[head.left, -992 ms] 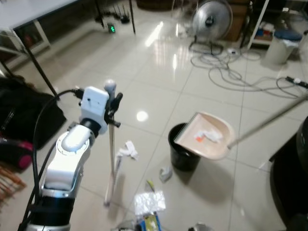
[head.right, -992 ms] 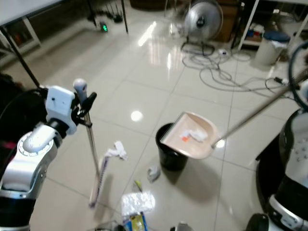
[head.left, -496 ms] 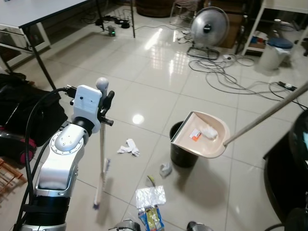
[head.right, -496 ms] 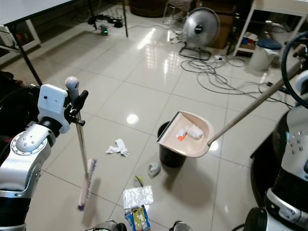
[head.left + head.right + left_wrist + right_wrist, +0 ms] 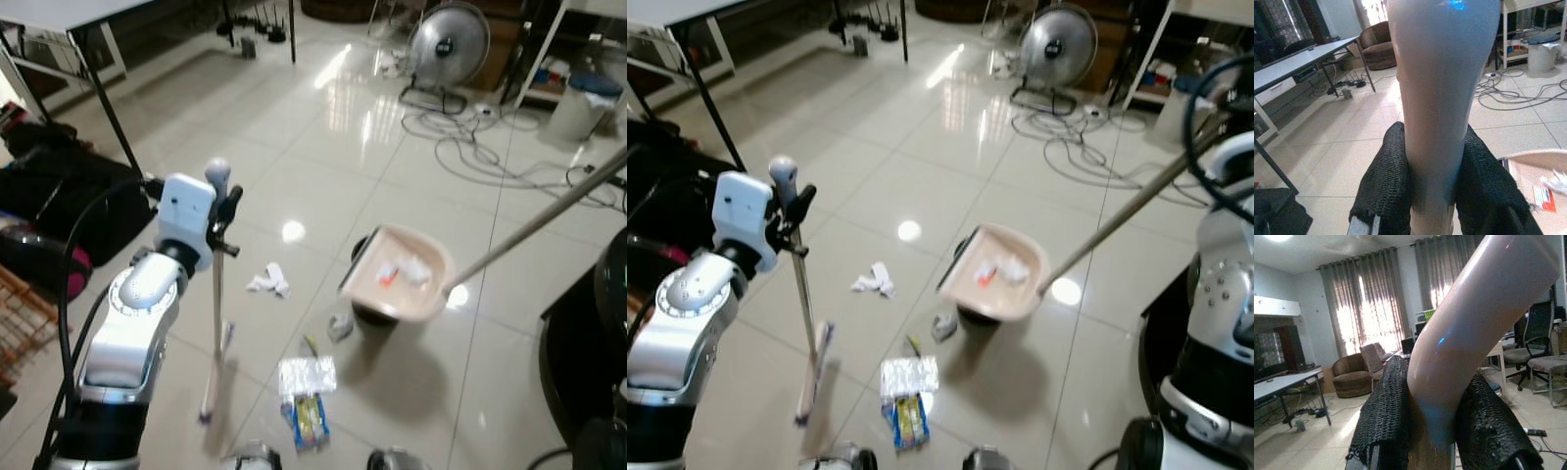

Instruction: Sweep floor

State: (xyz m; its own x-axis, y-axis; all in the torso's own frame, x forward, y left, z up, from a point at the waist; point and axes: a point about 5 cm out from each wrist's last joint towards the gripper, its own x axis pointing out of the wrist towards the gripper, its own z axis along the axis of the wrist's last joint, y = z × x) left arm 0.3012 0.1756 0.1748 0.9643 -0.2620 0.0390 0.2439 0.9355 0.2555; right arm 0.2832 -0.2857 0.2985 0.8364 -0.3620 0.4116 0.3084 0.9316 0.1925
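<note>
The left gripper (image 5: 1432,196) has its jaws pinched on the broom handle (image 5: 217,284) just under its rounded top, and the broom hangs near upright, its brush head (image 5: 813,372) low to the tiled floor (image 5: 323,147). The right gripper (image 5: 1432,431) has its jaws clamped on the long dustpan handle (image 5: 1127,211), which slants down to the dustpan (image 5: 400,279). The pan is held over the black bin (image 5: 370,315), partly covering its mouth, with a few scraps of paper in its scoop.

Taking the bin as the mark: a crumpled white tissue (image 5: 269,282) lies on the floor to the bin's left, between it and the broom; a small grey scrap (image 5: 340,326) sits just beside the bin's near-left edge; a silver foil packet (image 5: 307,374) and a colourful wrapper (image 5: 309,419) lie nearer the robot than the bin.

It looks to me like the pan is being emptied. To do that well, I'd say the pan's lip needs to sit squarely over the bin's opening before tipping, and the tilt should be slow so the light scraps slide in rather than flutter out over the rim. The broom wants holding steady and clear of the tissue meanwhile, so nothing gets scattered. There is litter left on the floor, so the sweeping is far from finished.
</note>
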